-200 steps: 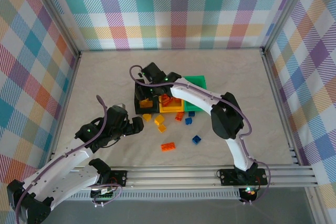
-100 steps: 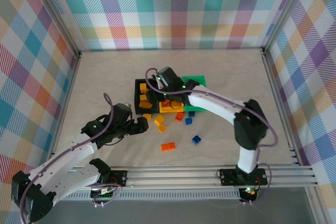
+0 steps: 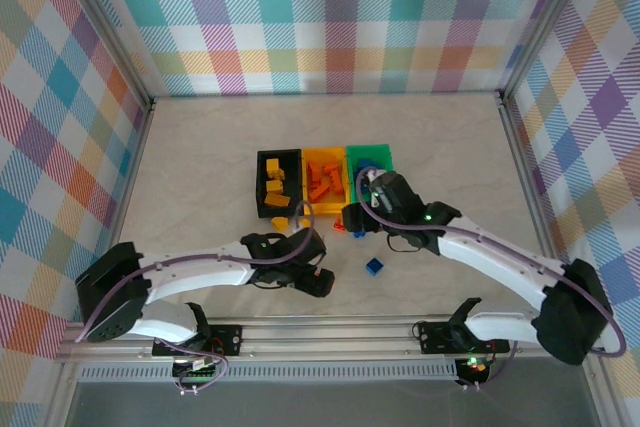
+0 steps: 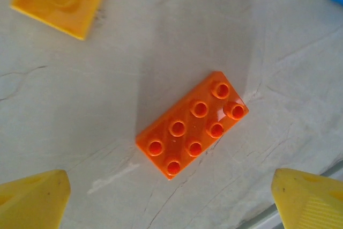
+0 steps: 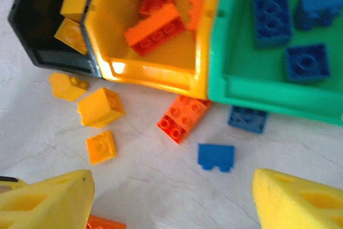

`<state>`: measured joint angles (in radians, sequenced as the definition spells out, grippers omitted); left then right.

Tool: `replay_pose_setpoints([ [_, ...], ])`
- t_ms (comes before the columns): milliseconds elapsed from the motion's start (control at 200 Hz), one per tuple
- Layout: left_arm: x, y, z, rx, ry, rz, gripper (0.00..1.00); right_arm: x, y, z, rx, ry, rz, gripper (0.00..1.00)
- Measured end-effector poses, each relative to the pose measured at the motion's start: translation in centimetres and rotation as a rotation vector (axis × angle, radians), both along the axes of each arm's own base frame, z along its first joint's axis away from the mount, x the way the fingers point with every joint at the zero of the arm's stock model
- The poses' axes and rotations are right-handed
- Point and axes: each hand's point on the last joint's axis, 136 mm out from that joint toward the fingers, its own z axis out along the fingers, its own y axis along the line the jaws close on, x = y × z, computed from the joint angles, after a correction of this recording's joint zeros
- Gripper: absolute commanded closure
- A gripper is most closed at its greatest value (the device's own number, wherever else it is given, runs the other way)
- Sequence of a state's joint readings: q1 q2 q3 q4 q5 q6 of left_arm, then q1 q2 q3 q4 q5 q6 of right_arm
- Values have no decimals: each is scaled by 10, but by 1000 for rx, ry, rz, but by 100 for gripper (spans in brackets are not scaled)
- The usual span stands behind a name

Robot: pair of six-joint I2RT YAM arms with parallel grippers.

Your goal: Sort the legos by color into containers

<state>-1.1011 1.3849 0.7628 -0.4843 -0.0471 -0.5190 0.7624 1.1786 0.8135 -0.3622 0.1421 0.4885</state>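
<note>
Near orange lego (image 4: 192,131), yellow lego (image 4: 59,1)

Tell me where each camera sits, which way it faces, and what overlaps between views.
Top external: high behind the robot, looking down on the beige table; the left pincer and right pincer both show.
Left wrist: rides behind the left pincer, facing straight down at an orange eight-stud plastic brick; yellow fingertips at the bottom corners.
Right wrist: rides behind the right pincer, tilted down at the joined black, yellow-orange and green plastic bins; its yellow fingertips likewise.
Shared: top and right wrist both show the bins.
</note>
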Motion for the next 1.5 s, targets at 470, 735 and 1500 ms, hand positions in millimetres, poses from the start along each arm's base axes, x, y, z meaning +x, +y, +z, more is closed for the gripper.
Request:
replay_pose_setpoints([
  [470,7,-31,-32,99,-111,-195,24,-9,-20,6,41,-19,-51,22],
  [735,-4,-35,-33,145,-180,-256,48,-6,-30,14,57,-42,-80,22],
  [1500,34,-19,20,49,-265,-97,68,-5,-39,11,58,-45,-106,22],
])
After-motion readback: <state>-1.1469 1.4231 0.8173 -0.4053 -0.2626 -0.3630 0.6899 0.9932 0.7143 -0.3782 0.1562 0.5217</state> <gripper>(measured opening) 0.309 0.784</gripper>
